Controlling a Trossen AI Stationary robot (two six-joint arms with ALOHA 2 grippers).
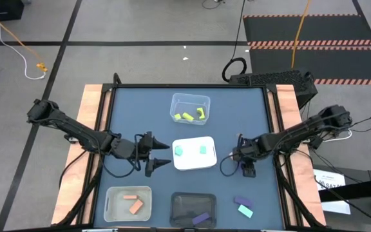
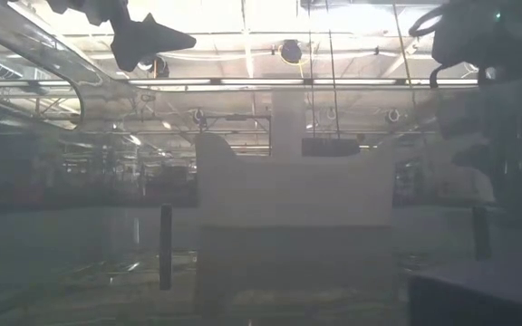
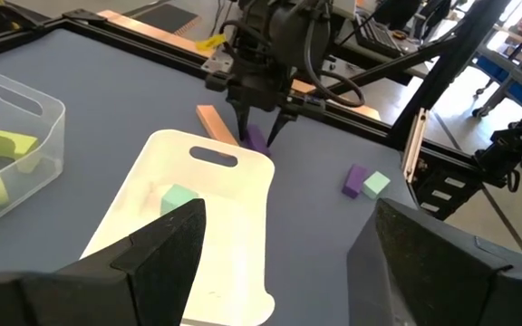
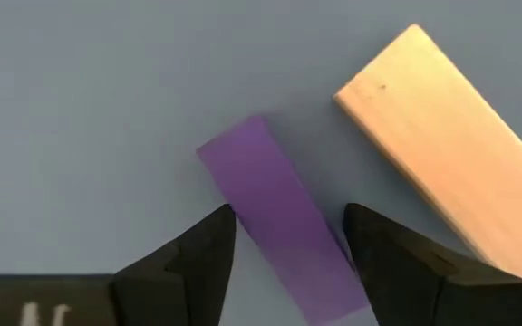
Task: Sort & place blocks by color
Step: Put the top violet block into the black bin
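Observation:
A purple bar [image 4: 275, 213] lies flat on the blue table [image 1: 140, 116], right of the white tray [image 1: 195, 162]. Beside it lies a salmon-orange bar [image 4: 442, 149]. My right gripper [image 4: 288, 217] points down over the purple bar, open, with one finger on each long side of it; I cannot tell whether a finger touches it. The left wrist view shows the same gripper [image 3: 259, 127] astride the purple bar [image 3: 257, 139]. My left gripper [image 1: 166, 156] hangs open left of the white tray and holds nothing. Two teal blocks [image 1: 179, 150] lie in the white tray.
A clear tray [image 1: 201, 101] at the far side holds yellow-green blocks. Another clear tray [image 1: 111, 196] at the near left holds salmon-orange blocks. A black tray [image 1: 179, 203] at the near edge holds a purple block. A loose purple block [image 1: 243, 202] and a teal block [image 1: 245, 211] lie at the near right.

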